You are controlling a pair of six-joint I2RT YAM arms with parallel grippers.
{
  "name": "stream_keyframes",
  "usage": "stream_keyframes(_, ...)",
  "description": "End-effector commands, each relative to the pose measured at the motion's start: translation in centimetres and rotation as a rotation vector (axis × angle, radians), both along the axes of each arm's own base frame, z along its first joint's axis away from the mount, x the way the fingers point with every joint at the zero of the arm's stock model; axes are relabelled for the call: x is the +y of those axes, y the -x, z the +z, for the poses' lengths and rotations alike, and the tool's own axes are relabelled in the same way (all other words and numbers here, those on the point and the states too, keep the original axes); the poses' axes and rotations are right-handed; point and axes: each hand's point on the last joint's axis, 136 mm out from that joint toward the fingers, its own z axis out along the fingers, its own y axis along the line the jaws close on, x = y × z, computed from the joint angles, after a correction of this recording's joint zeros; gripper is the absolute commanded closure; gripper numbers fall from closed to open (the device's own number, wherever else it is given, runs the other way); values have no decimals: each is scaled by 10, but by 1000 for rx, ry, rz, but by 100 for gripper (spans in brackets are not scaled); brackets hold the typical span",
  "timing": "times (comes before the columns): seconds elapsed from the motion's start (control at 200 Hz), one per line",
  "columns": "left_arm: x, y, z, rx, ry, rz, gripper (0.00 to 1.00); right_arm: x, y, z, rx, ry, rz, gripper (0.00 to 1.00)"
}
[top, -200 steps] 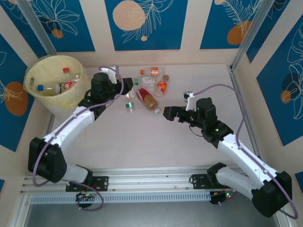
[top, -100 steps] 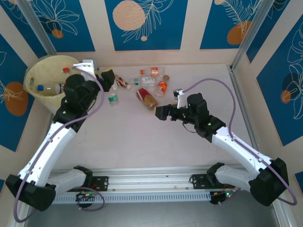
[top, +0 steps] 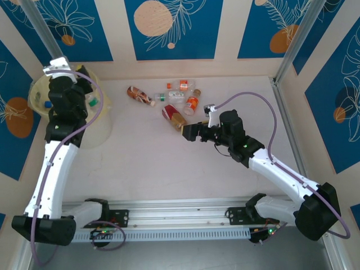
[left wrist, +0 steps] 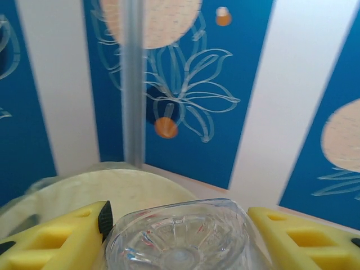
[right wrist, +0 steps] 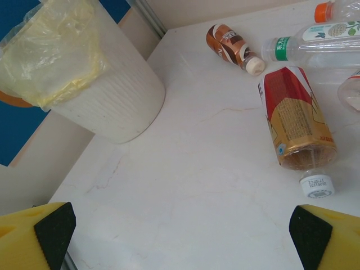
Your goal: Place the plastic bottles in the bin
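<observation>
At the far left, the left gripper (top: pixel 86 95) has swung up off the table (top: pixel 169 163) and now hangs over the bin (top: pixel 97 128), its fingers pinching a clear bottle (left wrist: pixel 180 241). That puts the bottle above the opening, so I judge only the release is left for this one. Its base faces the wrist camera, so its long axis runs down across the fingers. The cap end seems to point down toward the bin, though the top view is too small to be sure. Further right, a red bottle (top: pixel 173 116) lies on the table, slanting from far-left to near-right. Its cap points at the right gripper (top: pixel 188 133), which has crept closer, fingers spread wide and holding nothing.
</observation>
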Motion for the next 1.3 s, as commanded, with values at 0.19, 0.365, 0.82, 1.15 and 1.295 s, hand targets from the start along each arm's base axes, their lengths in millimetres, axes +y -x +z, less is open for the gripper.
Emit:
stream_keyframes(0.19, 59, 8, 29, -70, 91, 94, 100, 0, -7, 21, -75, 10, -12, 0)
stream_keyframes(0.365, 97, 14, 30, -28, -18, 317, 100, -2, -8, 19, -69, 15, -27, 0)
stream_keyframes(0.82, 166, 5, -49, 176, -72, 585, 43, -2, -12, 23, -65, 25, -37, 0)
stream_keyframes(1.15, 161, 8, -43, 227, 31, 567, 0, -3, -12, 21, -50, 22, -43, 0)
stream_keyframes(1.295, 146, -1, -43, 216, 76, 480, 0, -2, -12, 21, -53, 29, -39, 0)
